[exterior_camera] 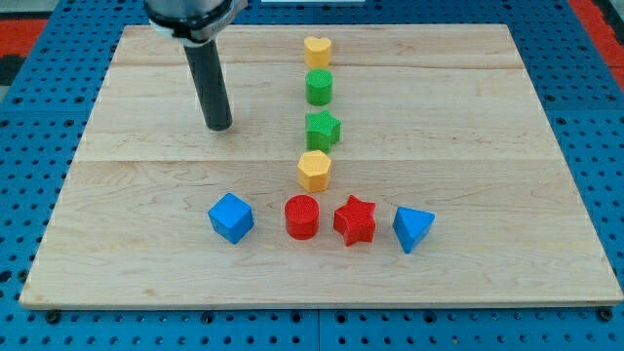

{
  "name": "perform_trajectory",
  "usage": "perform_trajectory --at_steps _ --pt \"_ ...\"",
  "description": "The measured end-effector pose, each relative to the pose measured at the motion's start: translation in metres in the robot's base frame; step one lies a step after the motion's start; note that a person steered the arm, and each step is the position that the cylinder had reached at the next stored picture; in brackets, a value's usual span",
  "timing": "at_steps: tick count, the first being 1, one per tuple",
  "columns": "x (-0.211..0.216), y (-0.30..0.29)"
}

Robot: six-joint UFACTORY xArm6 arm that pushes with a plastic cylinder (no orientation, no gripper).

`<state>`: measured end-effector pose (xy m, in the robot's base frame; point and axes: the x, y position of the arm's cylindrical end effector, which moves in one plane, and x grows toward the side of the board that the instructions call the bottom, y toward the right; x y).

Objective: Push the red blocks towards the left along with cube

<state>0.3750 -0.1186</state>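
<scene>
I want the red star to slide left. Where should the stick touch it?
My tip can't grip, only push. Probably best against the red star on its right side, in the gap before the blue triangular block: the red cylinder and blue cube lie to its left.

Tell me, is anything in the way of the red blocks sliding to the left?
Yes: the blue cube sits directly to the view's left of the red cylinder, with the red star behind them in the same row. Left of the cube, nothing visible blocks the wooden board. My tip stands apart, nearer the view's top.
</scene>
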Motion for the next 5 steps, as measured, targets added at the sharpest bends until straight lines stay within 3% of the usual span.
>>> perform_trajectory --at_steps 1,3,4,5 --pt "-0.029 0.001" --pt "0.096 -0.022" --pt "0.206 -0.007" --pt "0.244 0.028"
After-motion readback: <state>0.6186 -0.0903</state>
